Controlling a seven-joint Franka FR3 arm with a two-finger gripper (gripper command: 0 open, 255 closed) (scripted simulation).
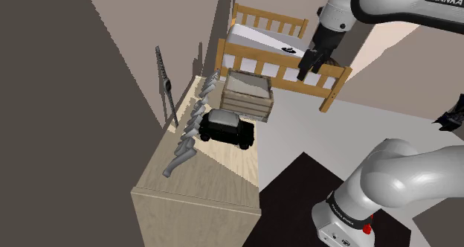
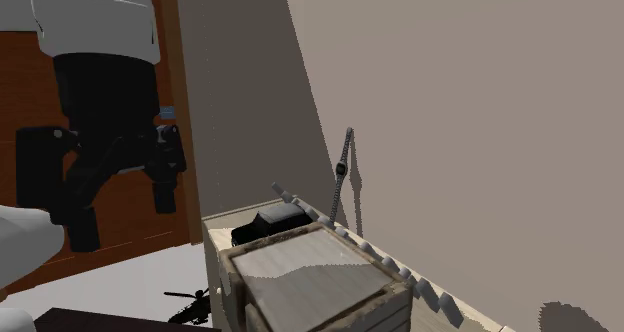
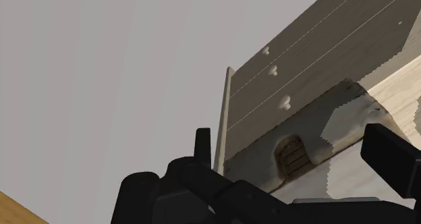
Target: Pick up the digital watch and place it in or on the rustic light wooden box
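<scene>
The digital watch [image 1: 165,84] is dark with a long strap and stands upright against the wall at the back of a pale wooden cabinet [image 1: 212,178]; it also shows as a thin strap [image 2: 343,166]. The rustic light wooden box [image 1: 247,94] sits on the cabinet's far end and is large in the second exterior view [image 2: 315,285]. My black gripper [image 1: 308,68] hangs open in the air beside and above the box, far from the watch. Its fingers [image 2: 165,192] stand apart with nothing between them. In the wrist view the gripper [image 3: 297,163] faces pale weathered planks [image 3: 303,88].
A black toy car [image 1: 227,128] stands on the cabinet just in front of the box, seen too behind it [image 2: 268,223]. A row of grey pieces [image 1: 189,134] runs along the wall side. A wooden bed [image 1: 286,48] stands beyond the cabinet.
</scene>
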